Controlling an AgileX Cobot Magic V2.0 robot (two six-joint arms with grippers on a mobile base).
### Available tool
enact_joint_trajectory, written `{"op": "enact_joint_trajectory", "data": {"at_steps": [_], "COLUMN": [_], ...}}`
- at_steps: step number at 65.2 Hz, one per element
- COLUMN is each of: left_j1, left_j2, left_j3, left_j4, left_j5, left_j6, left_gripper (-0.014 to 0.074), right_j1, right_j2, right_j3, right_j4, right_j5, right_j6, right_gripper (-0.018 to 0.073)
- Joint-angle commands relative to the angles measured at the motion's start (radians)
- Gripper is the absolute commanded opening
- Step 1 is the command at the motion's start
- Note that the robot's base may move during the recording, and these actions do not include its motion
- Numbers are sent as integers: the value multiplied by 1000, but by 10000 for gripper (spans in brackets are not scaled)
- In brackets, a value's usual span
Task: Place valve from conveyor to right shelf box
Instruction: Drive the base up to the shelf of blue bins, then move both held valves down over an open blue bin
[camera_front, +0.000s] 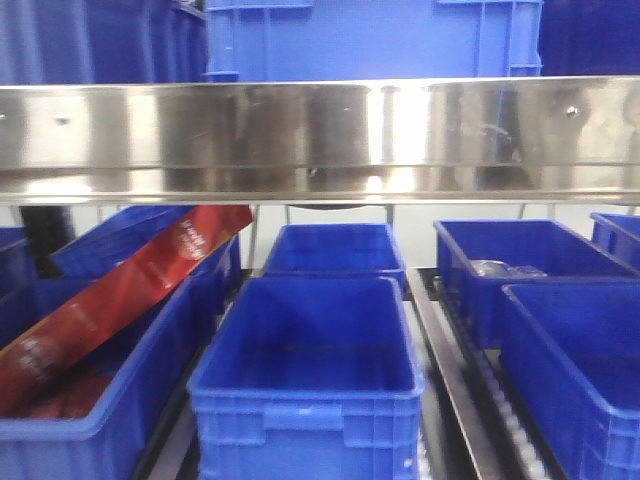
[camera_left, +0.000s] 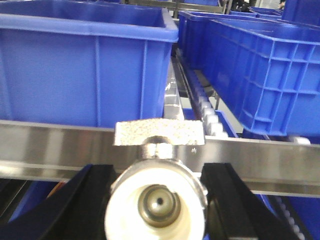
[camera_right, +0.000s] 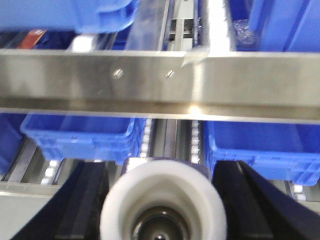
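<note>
Valve (camera_left: 156, 192) clamped in left tool (camera_left: 159, 205), bore facing camera, handle (camera_left: 159, 132) up, right tool (camera_right: 162, 202) clamping second valve (camera_right: 161, 182)

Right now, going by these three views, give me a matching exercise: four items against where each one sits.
Items:
1 red package
2 handled valve
3 white-rimmed part
4 clear bag

Places:
A between the right arm's jaws
B inside a right-hand bin
C slanting out of the front left bin
D between the left arm's jaws

Pairs: 1-C, 2-D, 3-A, 4-B.

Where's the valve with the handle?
Left wrist view, bottom centre: the valve sits between the left gripper's black fingers, right in front of the steel rail.
</note>
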Motion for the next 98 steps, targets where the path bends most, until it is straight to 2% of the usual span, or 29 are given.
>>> {"op": "enact_joint_trajectory", "data": {"at_steps": [1,98], "left_j1": [-4,-4], "left_j2": [-7,-7], "left_j3": [-5,-5], "left_j4": [-11,-11], "left_j5": [-55,-55], "left_j6": [-2,-2], "left_gripper": [-111,-111], "right_j1": [-2,-2], "right_j2": [-12,-12], "right_j3": [-10,-10], "right_j4": [-3,-3], "right_j5": [-63,-63], "right_j6": [-2,-2], "right_gripper": [-162,-162]}}
